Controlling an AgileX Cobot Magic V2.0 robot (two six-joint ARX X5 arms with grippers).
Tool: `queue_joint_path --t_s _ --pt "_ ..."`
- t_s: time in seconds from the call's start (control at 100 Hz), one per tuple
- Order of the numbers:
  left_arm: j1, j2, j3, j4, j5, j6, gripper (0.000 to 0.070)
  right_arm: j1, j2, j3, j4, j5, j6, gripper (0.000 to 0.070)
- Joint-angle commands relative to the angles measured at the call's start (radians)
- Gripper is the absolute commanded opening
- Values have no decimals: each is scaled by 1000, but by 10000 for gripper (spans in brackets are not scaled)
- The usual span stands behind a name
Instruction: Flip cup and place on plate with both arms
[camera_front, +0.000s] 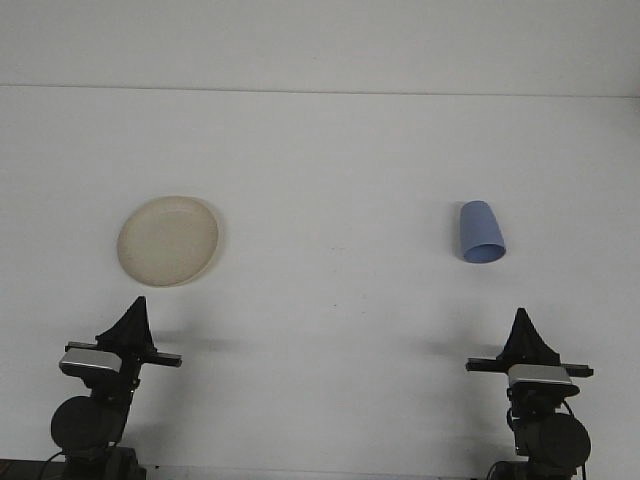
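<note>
A cream round plate (168, 240) lies flat on the white table, left of centre. On the right, a light blue cup (480, 232) appears to lie on its side, its wider mouth end turned toward me and slightly right. My left gripper (139, 302) sits low at the near left edge, a little short of the plate. Its black fingers meet in one point, shut on nothing. My right gripper (520, 314) rests at the near right, a little short of the cup and slightly to its right, also shut and empty.
The white table (330, 180) runs back to a white wall, and its far edge shows as a faint line across the top of the view. Both arm bases stand at the near edge.
</note>
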Motion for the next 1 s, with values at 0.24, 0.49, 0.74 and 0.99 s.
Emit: queue_joint_path --t_s 0.24,0.49,0.74,0.99 --pt "0 -2 -20 10 2 14 12 -2 -1 -2 13 0 13 6" --pt "0 -2 -20 10 2 14 12 -2 -1 55 -27 0 10 6" --pt "0 -2 -20 10 2 14 12 -2 29 252 -208 0 5 6" --pt "0 -2 -20 10 2 14 12 -2 217 511 -499 0 6 6"
